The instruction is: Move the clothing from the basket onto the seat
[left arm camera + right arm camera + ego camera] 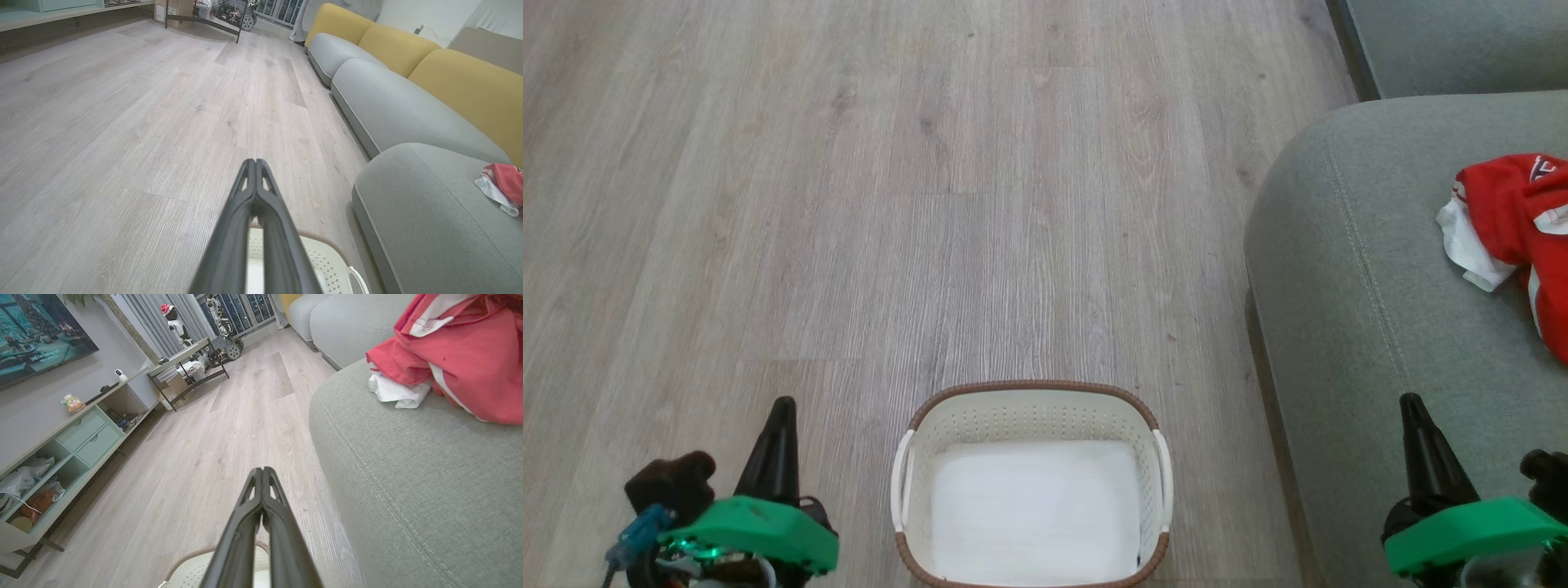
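Clothing is out of the basket and lies on the seat at the right edge of the head view, cut off by the frame there. Crumpled red heap, no clean long axis. The visible part runs roughly up-down the head view, with a white fold sticking out toward the seat's rounded outer edge and the floor. Heap sits well in from that edge, past the stitched seam, which also runs up-down the view. Right wrist view: red fabric bunched on top, white fold at its lower left, resting on the cushion.

Basket stands upright on the floor between the two arms, near the seat's side but apart from it. White handles on its left and right sides, brown rim around. Near rim is just visible at the frame's bottom edge; its long axis runs left-right. Flat white liner sheet covers its bottom.

Left fingers at lower left, over the floor left of the basket, pressed together tip to tip, gripping nothing, pointing up the view. Right fingers at lower right, over the seat's near part, likewise pressed together and holding nothing, well short of the clothing. Both wrist views show the dark finger pairs meeting at the tips, basket rim below them. Yellow back cushions line the sofa in the left wrist view.
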### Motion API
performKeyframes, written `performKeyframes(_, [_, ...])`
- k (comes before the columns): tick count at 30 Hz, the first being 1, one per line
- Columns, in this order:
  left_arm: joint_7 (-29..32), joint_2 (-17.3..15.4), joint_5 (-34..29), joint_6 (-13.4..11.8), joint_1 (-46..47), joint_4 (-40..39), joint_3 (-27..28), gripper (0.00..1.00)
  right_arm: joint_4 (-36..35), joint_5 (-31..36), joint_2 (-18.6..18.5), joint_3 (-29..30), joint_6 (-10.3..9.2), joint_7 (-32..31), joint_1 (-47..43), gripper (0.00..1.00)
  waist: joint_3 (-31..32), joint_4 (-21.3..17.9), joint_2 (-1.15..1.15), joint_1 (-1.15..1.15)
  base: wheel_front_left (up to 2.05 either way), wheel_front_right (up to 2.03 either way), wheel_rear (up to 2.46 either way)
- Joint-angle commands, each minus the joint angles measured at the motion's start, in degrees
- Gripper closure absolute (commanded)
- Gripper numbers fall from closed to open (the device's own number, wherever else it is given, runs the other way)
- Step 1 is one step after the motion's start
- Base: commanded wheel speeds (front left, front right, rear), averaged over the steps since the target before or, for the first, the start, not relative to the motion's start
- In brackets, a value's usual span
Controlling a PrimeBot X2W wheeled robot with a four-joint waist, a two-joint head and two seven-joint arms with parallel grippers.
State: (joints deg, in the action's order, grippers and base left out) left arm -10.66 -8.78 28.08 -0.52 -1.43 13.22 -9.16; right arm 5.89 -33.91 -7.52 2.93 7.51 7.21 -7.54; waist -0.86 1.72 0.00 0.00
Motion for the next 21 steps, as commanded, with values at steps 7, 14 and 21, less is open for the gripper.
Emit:
performKeyframes(7, [1.17,0.08,4.94,0.63,3.25,-1.48,2.20,1.00,-1.00,-4.69,-0.18,0.40,0.00,-0.94,3.50,1.00,0.04,-0.11,0.00,0.00,0.00,0.00,0.00])
performKeyframes(14, [2.32,0.50,9.20,1.16,3.56,-1.31,3.17,1.00,-0.34,-8.63,0.10,0.54,-0.01,-1.79,4.23,1.00,0.09,-0.23,0.00,0.00,0.00,0.00,0.00])
performKeyframes(21, [3.47,0.92,13.45,1.69,3.88,-1.14,4.14,1.00,0.31,-12.55,0.39,0.69,-0.01,-2.64,4.96,1.00,0.14,-0.34,0.00,0.00,0.00,0.00,0.00])
